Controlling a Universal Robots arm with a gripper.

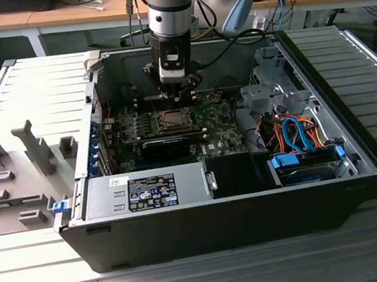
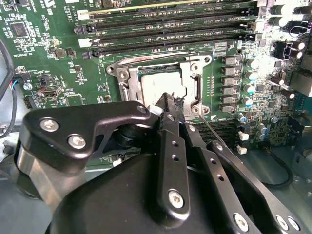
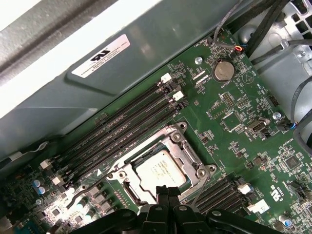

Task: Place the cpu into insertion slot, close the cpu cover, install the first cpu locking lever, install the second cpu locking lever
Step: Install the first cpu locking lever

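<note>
The cpu (image 2: 157,82) (image 3: 157,168) lies flat in the insertion slot (image 1: 171,120) on the green motherboard, its dull silver top showing. The cpu cover (image 2: 125,83) (image 3: 192,163), a silvery frame, lies down around the chip. My gripper (image 2: 170,100) (image 3: 165,190) (image 1: 176,94) hangs just above the socket's edge. Its black fingers are shut together with nothing between them, the tips over the chip's side. A thin wire locking lever (image 2: 210,130) (image 3: 199,192) slants up beside the socket, close to the fingers. Another lever (image 3: 87,191) runs along the opposite side.
Long black memory slots (image 2: 170,29) (image 3: 126,122) flank the socket. The case's metal wall (image 3: 122,87) stands close behind them. A power supply (image 1: 146,190) and a bundle of orange and blue cables (image 1: 294,136) sit nearer the front. Grey fixtures (image 1: 33,146) stand outside the case, on the exterior view's left.
</note>
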